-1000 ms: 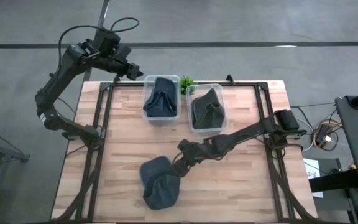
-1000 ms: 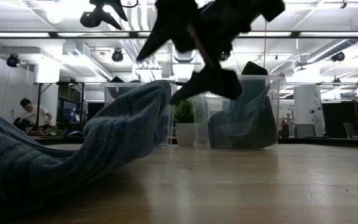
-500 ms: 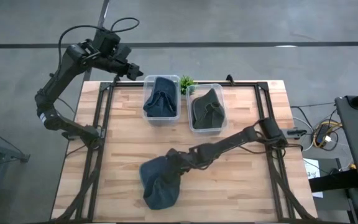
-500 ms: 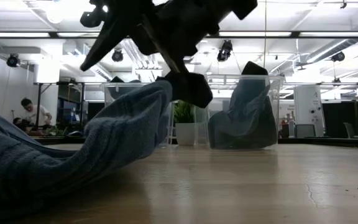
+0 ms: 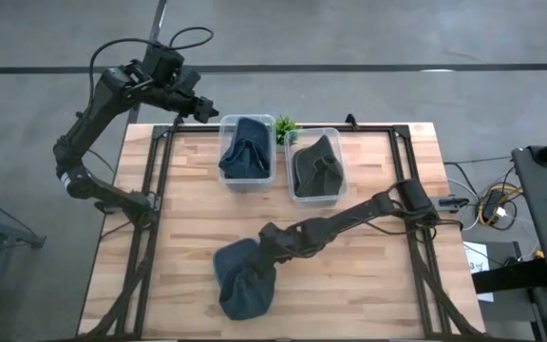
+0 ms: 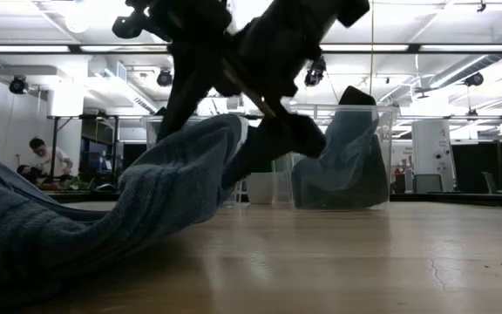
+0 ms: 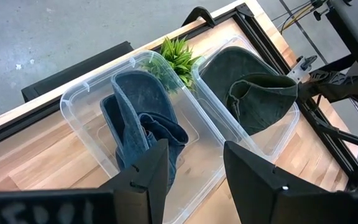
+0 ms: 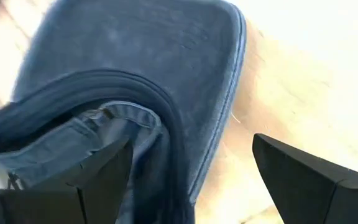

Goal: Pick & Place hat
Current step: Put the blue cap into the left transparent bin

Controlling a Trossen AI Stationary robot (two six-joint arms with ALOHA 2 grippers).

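A blue hat [image 5: 240,280] lies crumpled on the wooden table near its front edge; it fills the left of the low view [image 6: 103,218]. My right gripper [image 5: 266,243] is open at the hat's far right part, fingers astride its raised fold [image 8: 166,112]; it also shows in the low view [image 6: 234,131]. My left gripper [image 5: 196,106] is open and empty, high over the table's far left corner, and looks down on the two bins [image 7: 197,168]. My right gripper comes slanting down from the table's right, its open fingers [image 8: 98,180] on either side of the hat's raised fold. I cannot tell whether they touch the cloth.
Two clear bins stand at the table's far middle: the left bin [image 5: 224,169] holds another blue hat [image 5: 245,152], the right bin [image 5: 294,190] a dark hat [image 5: 317,166]. A small green plant [image 5: 286,125] stands between them. Bare wood lies left and right of the loose hat.
My right gripper has gone down and toward the table's left, onto the blue hat, and has tipped so that its open fingers stand around the hat's raised fold. The hat lies where it was.
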